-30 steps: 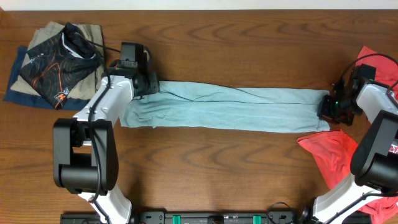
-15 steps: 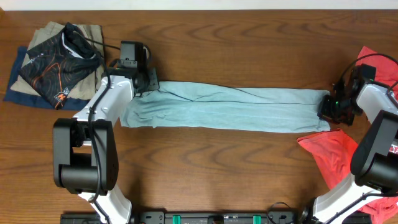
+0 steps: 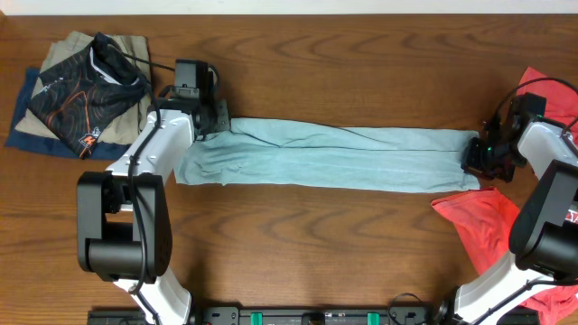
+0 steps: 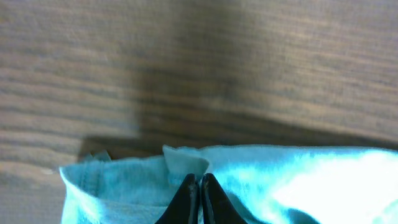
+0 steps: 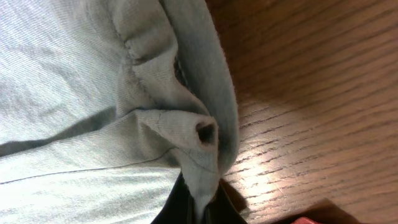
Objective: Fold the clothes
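Observation:
A light blue garment (image 3: 330,155) lies stretched in a long band across the middle of the table. My left gripper (image 3: 219,124) is shut on its upper left corner; the left wrist view shows the fingers (image 4: 200,186) pinched together in the blue cloth (image 4: 292,180). My right gripper (image 3: 476,152) is shut on its right end; the right wrist view shows the fingers (image 5: 198,208) clamped on a bunched hem of the cloth (image 5: 74,93).
A pile of folded clothes (image 3: 81,90), tan, dark and navy, sits at the back left. A red garment (image 3: 483,226) lies at the right front, with more red cloth (image 3: 555,99) at the right edge behind the right arm.
My left gripper has closed on the garment corner. The right arm has not moved.

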### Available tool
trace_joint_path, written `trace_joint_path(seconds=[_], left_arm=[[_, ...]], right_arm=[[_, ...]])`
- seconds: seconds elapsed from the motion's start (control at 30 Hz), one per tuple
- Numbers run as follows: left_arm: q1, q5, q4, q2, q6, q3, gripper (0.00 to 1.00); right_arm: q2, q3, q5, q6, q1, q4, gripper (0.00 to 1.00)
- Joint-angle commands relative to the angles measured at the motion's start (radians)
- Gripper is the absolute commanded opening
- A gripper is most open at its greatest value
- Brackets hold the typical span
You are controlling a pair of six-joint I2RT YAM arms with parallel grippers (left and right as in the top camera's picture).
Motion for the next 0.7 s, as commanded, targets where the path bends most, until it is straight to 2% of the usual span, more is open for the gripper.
trace_joint_path(seconds=[0.0, 0.13, 0.17, 0.23, 0.57, 0.67], left_arm=[[0.000, -0.039, 0.013, 0.008, 0.020, 0.016, 0.06], [0.000, -0.039, 0.002, 0.008, 0.020, 0.016, 0.06], [-0.001, -0.039, -0.003, 0.008, 0.020, 0.016, 0.10], [-0.001, -0.036, -0.017, 0.008, 0.020, 0.016, 0.25], [-0.002, -0.029, -0.055, 0.012, 0.021, 0.016, 0.25], [-0.002, -0.029, -0.055, 0.025, 0.029, 0.016, 0.19]], right_arm=[[0.014, -0.009, 0.053, 0.003, -0.001, 0.005, 0.01], [0.014, -0.009, 0.053, 0.003, -0.001, 0.002, 0.01], [0.014, -0.009, 0.053, 0.003, -0.001, 0.002, 0.01], [0.014, -0.009, 0.053, 0.003, -0.001, 0.003, 0.01], [0.014, -0.009, 0.053, 0.003, -0.001, 0.002, 0.01], [0.014, -0.009, 0.053, 0.003, -0.001, 0.002, 0.01]])
